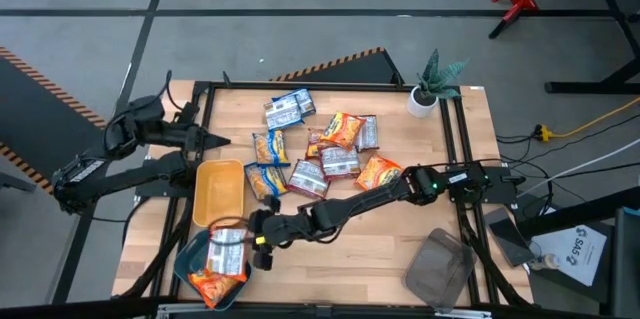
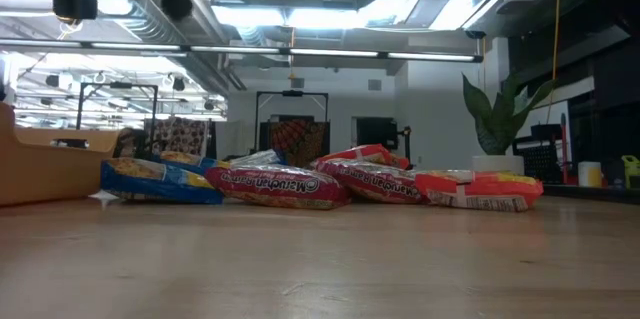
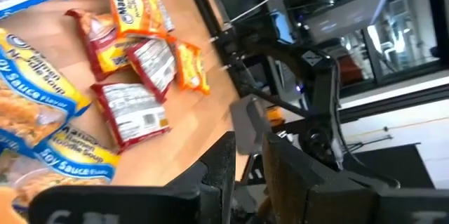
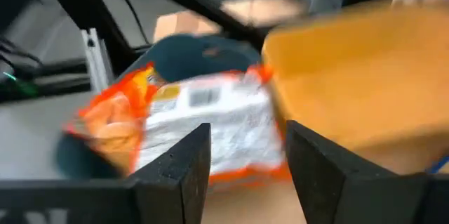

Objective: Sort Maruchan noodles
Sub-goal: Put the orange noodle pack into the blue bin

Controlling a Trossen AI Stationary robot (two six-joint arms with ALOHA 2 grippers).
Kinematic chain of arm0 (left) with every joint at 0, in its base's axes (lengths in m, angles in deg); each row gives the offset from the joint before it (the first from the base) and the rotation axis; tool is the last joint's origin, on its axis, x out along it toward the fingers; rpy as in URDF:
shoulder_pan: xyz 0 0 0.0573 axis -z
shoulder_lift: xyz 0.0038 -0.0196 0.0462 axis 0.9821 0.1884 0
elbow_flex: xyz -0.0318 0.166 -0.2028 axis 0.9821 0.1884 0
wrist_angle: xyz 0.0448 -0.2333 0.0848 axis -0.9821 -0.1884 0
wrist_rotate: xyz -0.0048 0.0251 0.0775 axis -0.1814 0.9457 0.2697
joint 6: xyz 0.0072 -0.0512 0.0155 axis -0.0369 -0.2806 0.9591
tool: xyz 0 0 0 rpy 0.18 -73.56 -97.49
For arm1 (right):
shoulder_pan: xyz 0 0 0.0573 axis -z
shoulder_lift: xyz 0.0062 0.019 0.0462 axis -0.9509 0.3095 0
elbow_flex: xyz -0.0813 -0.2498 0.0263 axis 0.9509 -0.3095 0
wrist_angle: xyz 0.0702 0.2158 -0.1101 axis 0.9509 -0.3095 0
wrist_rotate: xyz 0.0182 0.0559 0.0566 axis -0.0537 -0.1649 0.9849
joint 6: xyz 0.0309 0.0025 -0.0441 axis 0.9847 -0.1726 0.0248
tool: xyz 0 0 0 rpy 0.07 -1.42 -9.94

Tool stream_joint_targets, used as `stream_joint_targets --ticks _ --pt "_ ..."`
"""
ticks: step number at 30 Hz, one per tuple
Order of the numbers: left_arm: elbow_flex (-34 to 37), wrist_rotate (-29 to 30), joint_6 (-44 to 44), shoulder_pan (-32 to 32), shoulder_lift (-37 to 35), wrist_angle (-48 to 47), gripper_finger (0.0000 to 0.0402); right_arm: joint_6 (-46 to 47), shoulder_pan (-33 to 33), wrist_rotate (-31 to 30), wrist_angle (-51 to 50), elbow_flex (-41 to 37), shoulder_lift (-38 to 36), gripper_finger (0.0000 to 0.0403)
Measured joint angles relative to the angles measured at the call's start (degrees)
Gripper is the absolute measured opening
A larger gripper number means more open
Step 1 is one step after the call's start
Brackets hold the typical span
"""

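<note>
- On a wooden desk (image 1: 330, 259), seen from above, two dark robot arms work among ramen packets.
- Right arm (image 1: 380, 194) stretches across the desk; its right hand (image 1: 262, 242) sits just beside the teal tray (image 1: 184, 259), fingers spread apart and gripping nothing.
- Left arm (image 1: 110, 164) waits at the desk's left edge; its left hand (image 1: 215, 141) is in view, nearly closed.
- Yellow tray (image 1: 220, 191) lies beside the teal tray.
- Grey tray (image 1: 440, 267) sits near the desk's right front corner.
- Maruchan noodles (image 1: 335, 149) lie scattered mid-desk; two orange packets (image 1: 222, 264) rest in the teal tray.
- Small potted plant (image 1: 433, 84) stands at the far right corner.
</note>
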Motion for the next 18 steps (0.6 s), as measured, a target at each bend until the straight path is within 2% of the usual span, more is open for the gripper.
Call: stream_joint_targets --ticks 2,4,10,18 --pt "0.00 0.84 0.48 0.00 0.00 -0.52 0.0066 6.85 0.08 0.32 -0.73 0.00 0.72 0.0166" --pt "0.00 1.77 0.96 0.00 0.00 -0.50 0.0066 9.01 0.27 -0.93 -1.79 0.00 1.90 0.0166" --pt "0.00 2.63 1.06 0.00 0.00 -0.46 0.0066 12.59 0.92 -1.43 -2.42 -0.04 6.26 0.0165" --pt "0.00 2.75 1.08 0.00 0.00 -0.33 0.0066 13.94 2.28 1.30 0.62 -0.04 7.13 0.0165"
